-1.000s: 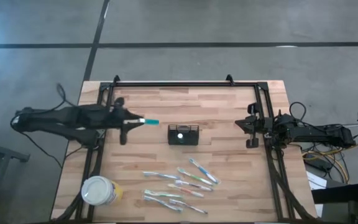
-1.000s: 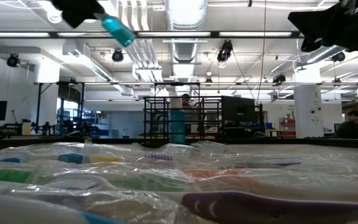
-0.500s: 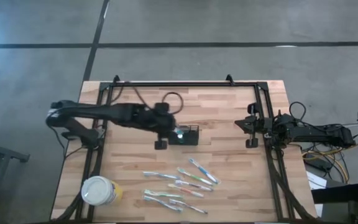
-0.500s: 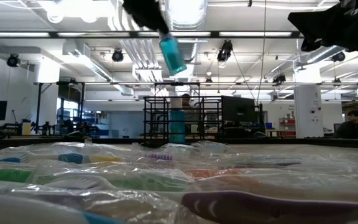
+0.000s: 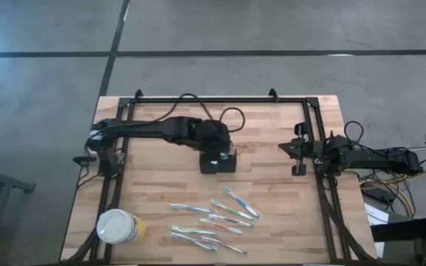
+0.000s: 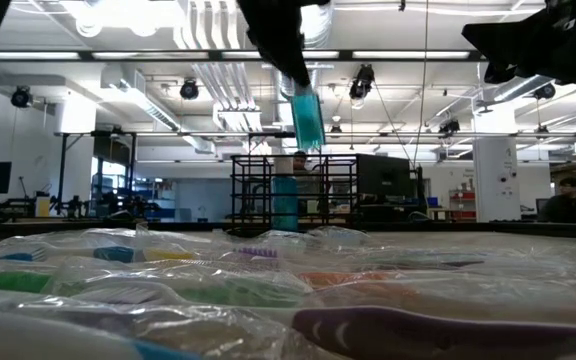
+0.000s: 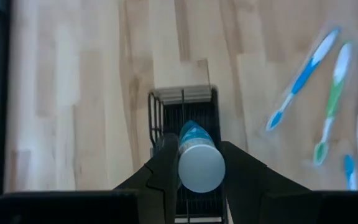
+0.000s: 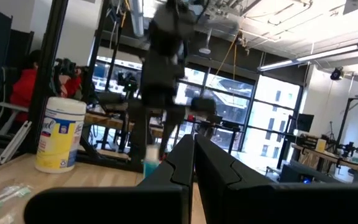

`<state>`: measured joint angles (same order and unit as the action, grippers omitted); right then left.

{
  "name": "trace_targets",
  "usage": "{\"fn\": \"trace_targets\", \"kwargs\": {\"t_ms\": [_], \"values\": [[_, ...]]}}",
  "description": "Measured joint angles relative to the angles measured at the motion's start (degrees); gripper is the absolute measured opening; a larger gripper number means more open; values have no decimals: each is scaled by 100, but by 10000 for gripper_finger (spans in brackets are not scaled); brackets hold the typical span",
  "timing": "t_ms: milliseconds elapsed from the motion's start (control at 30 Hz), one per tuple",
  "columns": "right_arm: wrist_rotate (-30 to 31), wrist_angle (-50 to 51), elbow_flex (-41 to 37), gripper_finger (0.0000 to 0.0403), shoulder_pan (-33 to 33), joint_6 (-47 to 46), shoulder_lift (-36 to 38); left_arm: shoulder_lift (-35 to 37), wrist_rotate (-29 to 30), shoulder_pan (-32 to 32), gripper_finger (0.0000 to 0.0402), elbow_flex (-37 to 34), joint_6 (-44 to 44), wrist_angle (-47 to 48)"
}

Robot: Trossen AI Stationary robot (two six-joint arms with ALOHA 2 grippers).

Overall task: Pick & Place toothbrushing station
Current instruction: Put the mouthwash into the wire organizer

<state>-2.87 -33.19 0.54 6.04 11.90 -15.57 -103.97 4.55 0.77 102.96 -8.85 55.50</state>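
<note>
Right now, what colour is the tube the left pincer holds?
Teal tube with a white cap; the low view shows it best.

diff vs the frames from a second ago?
The left gripper, shut on a teal tube, swung from the table's left side across to above the black caddy; the tube turned from slanted to pointing down over it. Nothing was taken hold of or let go. Right gripper, toothbrushes and white tub stayed put.

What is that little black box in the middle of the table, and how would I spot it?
On the wooden table, look at the middle, beyond the scattered toothbrushes. The black mesh caddy sits under the left claw, which holds a teal tube. It is the only dark, boxy thing there.
</note>
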Motion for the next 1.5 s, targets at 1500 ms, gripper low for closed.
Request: {"fn": "trace_targets", "kwargs": {"t_ms": [1500], "values": [[-1,-11,0,8,-2,28,2,-213,-618,353,99,45,-187,155]]}}
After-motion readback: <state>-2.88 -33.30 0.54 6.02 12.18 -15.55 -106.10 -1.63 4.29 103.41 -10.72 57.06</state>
